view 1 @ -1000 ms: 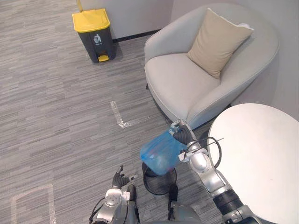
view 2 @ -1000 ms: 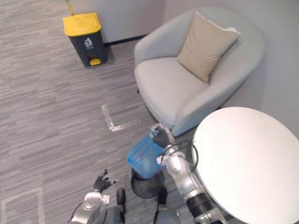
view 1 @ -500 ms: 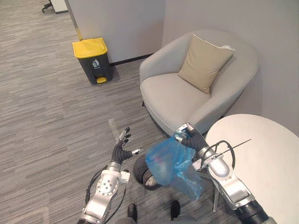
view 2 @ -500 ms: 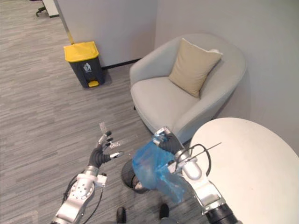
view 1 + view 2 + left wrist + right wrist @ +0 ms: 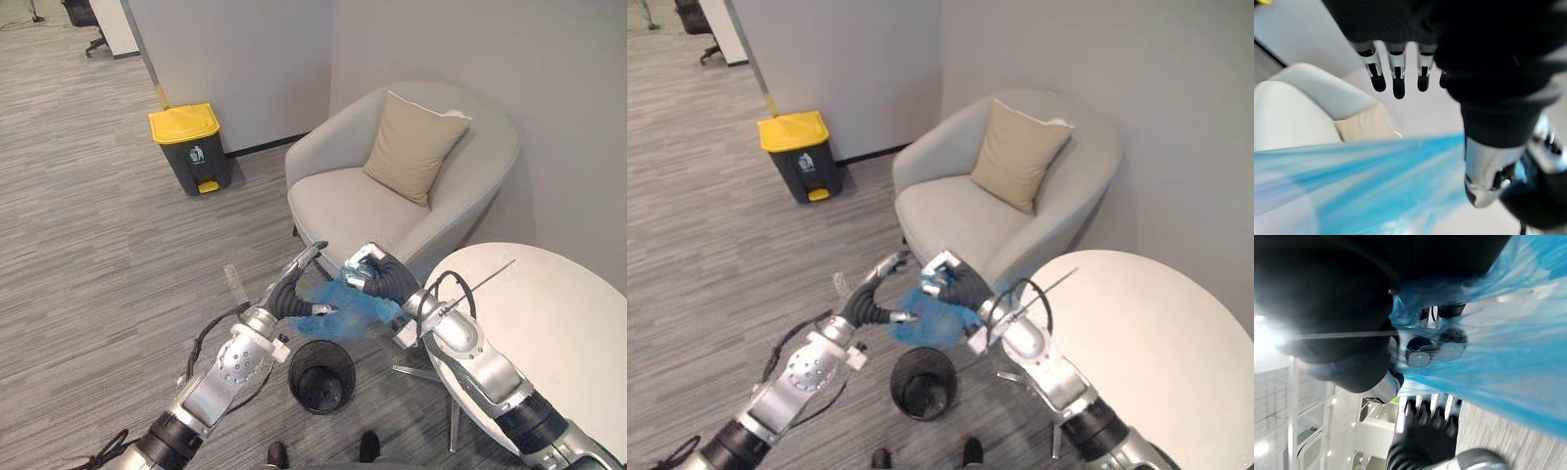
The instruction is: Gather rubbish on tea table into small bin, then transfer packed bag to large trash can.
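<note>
The small bin (image 5: 321, 375), black mesh, stands nearest on the grey floor (image 5: 108, 294). To the right of the bin the round white table (image 5: 558, 333) curves in close, so that side is tight. To the left of the bin the floor lies wide and open, with a strip of tape (image 5: 232, 284) a little beyond it.

Both hands meet above the bin at the bag (image 5: 355, 304). The right hand (image 5: 377, 279) has its fingers curled tight round the bag's bunched top. The left hand (image 5: 292, 292) is beside it, fingers straight and spread, thumb against the plastic. The bag is thin, light blue and see-through, crumpled into a short bunch that hangs clear of the bin's rim.

Just beyond the bin sits a grey armchair (image 5: 362, 211) with a tan cushion (image 5: 416, 147), its front edge near the hands. Far off to the bin's left, by the wall (image 5: 245, 59), stands the dark trash can (image 5: 191, 147) with a yellow lid, with open floor between.
</note>
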{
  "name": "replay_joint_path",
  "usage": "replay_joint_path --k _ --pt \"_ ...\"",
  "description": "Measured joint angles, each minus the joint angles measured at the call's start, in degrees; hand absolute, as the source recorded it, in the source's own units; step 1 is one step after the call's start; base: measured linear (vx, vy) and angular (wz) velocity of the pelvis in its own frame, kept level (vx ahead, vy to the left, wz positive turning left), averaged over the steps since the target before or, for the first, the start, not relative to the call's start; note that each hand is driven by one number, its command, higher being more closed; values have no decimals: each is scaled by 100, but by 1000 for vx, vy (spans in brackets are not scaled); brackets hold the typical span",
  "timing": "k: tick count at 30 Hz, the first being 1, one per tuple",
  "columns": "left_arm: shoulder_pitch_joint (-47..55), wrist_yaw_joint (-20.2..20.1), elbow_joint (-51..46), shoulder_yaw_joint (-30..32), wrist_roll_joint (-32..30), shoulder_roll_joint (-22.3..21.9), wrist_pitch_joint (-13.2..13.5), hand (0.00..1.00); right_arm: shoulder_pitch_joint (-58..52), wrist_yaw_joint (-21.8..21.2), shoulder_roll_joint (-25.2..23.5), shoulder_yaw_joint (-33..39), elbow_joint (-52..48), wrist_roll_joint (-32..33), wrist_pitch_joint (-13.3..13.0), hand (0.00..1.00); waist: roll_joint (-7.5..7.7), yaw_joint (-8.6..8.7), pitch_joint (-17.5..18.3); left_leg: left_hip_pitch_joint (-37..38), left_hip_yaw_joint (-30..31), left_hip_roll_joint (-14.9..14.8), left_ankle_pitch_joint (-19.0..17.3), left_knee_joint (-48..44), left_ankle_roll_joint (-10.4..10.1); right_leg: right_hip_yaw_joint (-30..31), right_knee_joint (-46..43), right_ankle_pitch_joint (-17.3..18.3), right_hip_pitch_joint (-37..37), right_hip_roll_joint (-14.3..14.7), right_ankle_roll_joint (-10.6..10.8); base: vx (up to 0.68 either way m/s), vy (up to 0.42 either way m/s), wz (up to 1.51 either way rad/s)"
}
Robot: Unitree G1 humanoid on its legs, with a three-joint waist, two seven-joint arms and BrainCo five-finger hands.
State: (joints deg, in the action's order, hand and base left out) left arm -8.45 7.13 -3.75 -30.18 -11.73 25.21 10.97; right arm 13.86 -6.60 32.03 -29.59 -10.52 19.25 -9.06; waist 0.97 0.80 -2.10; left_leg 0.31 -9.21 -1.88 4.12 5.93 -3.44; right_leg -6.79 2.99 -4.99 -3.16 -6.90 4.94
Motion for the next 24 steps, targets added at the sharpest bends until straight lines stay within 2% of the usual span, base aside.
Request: replay_joint_path --k 4,7,9,14,20,24 --pt "-60 -5 512 -125 -279 -328 -12 0 57 -24 -362 -266 10 7 21 100 7 3 98 6 -27 -10 5 -1 -2 38 24 -62 1 7 -18 10 -2 -2" --pt "-54 -6 955 -132 -277 -689 -28 0 161 -18 -733 -416 49 5 87 100 27 3 119 0 -27 -36 5 -2 -2 49 46 -75 4 11 -30 7 -5 -2" --pt "-40 -8 1112 -131 -274 -793 -15 0 167 -14 -793 -457 72 -10 143 100 38 -4 126 0 -19 -38 5 -1 -2 48 46 -75 6 12 -30 0 0 0" --pt "77 -78 1556 -121 -271 -952 -21 0 191 17 -1010 -461 276 -21 308 100 49 -11 133 11 12 -50 7 0 -5 37 45 -79 25 24 -36 -5 -2 1" --pt "149 -77 1817 -105 -273 -1040 -23 0 448 41 -1228 -462 275 -6 345 100 75 -10 148 11 32 -91 19 2 -26 22 45 -89 29 63 -53 -3 -1 1" --pt "157 -73 2076 -84 -267 -1041 -4 0 806 34 -1366 -482 262 220 344 100 85 -12 149 11 33 -132 35 1 -57 22 45 -104 28 105 -77 0 0 0"
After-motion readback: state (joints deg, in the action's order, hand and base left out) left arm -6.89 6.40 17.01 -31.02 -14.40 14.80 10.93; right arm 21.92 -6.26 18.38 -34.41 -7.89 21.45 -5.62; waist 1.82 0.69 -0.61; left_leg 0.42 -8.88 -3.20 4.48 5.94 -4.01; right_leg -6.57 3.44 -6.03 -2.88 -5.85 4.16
